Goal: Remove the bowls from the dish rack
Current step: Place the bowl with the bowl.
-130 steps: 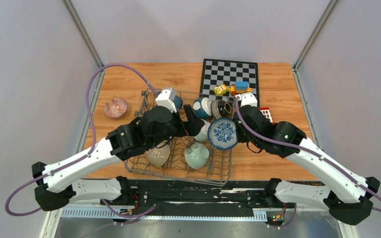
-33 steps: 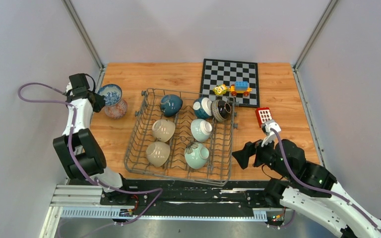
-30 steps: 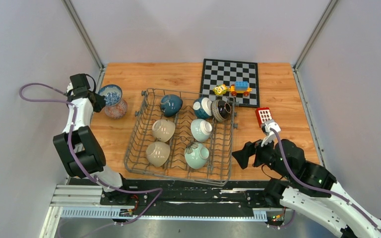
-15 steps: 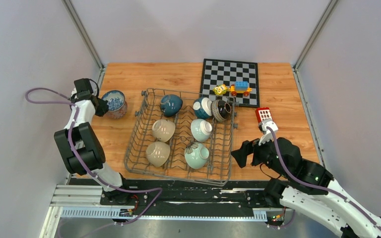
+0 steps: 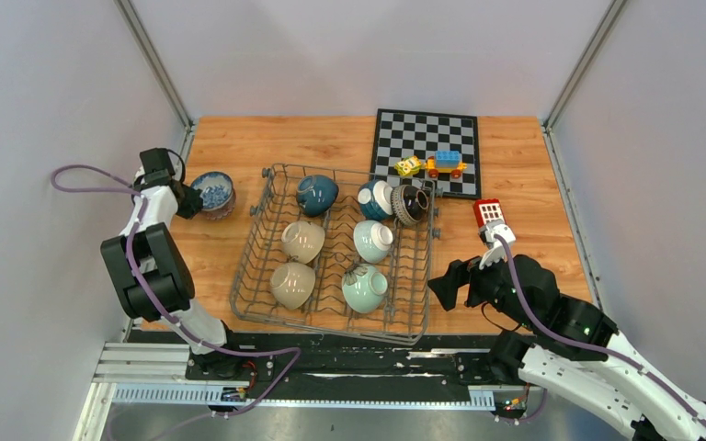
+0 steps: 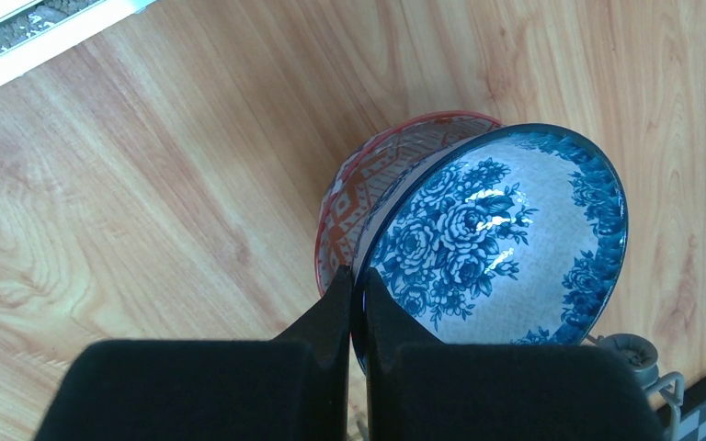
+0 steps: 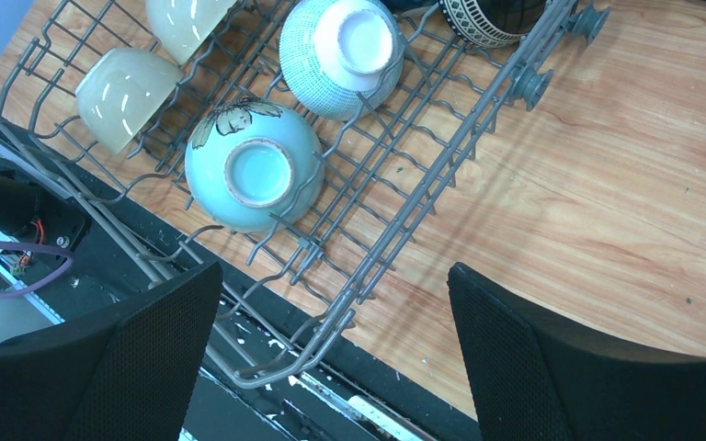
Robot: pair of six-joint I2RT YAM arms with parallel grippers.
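left side: left gripper (image 5: 188, 198) at the far left of the bench (image 5: 515, 156), outside the rack (image 5: 256, 241). its jaws are pressed together on the rim of the blue bowl (image 6: 506, 239), pinching it, with one finger (image 6: 326, 317) outside the wall and the other inside. the blue bowl is tilted and sits in a red bowl (image 6: 368, 175), which stands on the wood just left of the rack. cannot tell whether it rests fully there or is partly carried.

right side: right gripper (image 5: 448, 285) hangs by the rack's near right corner. jaws spread wide, nothing between them but air. in the wrist view the rack's right side wire runs beneath the gap.

rack: seven bowls inside, on their sides or foot up.
- far row: dark teal bowl (image 5: 317, 194); teal-white bowl (image 5: 373, 198) touching the striped bowl (image 5: 412, 203).
- middle row: beige bowl (image 5: 302, 241), ribbed green bowl (image 5: 372, 240).
- near row: cream bowl (image 5: 292, 284), celadon bowl (image 5: 365, 288) foot up, with a dark painted mark on its side.

other: chessboard (image 5: 423, 138) beyond the rack, toy blocks (image 5: 432, 165) on its near edge. red block (image 5: 488, 213) on the wood right of the rack.
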